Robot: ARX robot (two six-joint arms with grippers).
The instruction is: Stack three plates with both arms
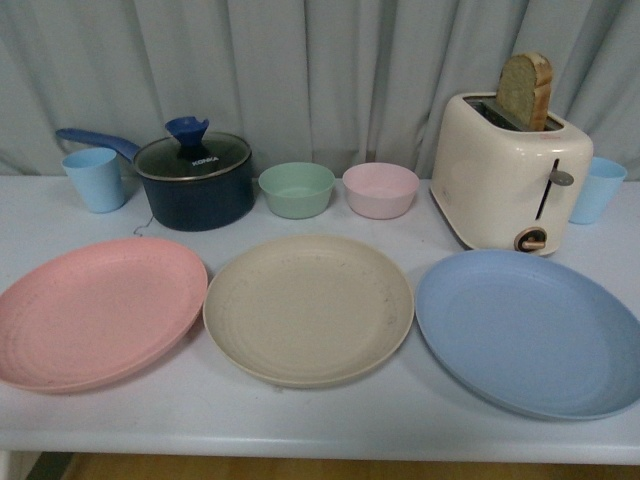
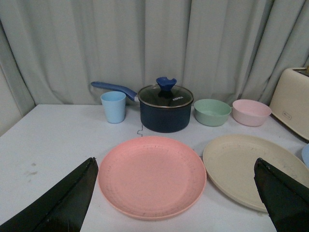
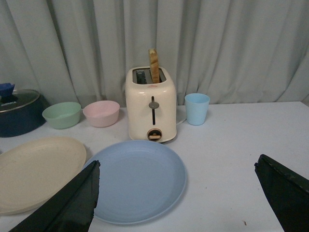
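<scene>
Plates on white table, grey curtain

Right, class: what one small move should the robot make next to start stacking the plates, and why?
Probably lower the left tool to the near rim of the pink plate and grip it. That plate, the beige plate and the blue plate lie flat, side by side, none stacked, and the left tool is open with the pink plate right ahead.
</scene>
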